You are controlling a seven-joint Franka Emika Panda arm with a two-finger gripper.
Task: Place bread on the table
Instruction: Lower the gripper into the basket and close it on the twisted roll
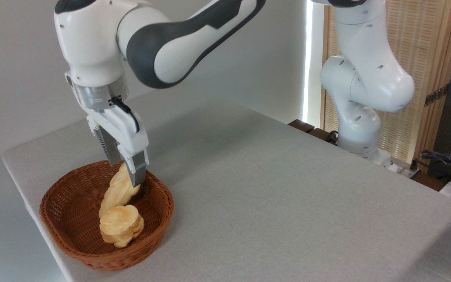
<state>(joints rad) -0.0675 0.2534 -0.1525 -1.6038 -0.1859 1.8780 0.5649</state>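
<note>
While the arm reaches down into the basket at the table's left corner, the gripper has one finger on each side of the bread's upper end. Can't tell if it's clamped or just around it. Loaf is tilted, lower end down in the basket, just behind the round bun. Rest of the grey tabletop is well apart from it.

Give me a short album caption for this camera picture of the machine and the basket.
Robot claw reaches into a wicker basket around the long braided bread, beside a round bun.
</note>
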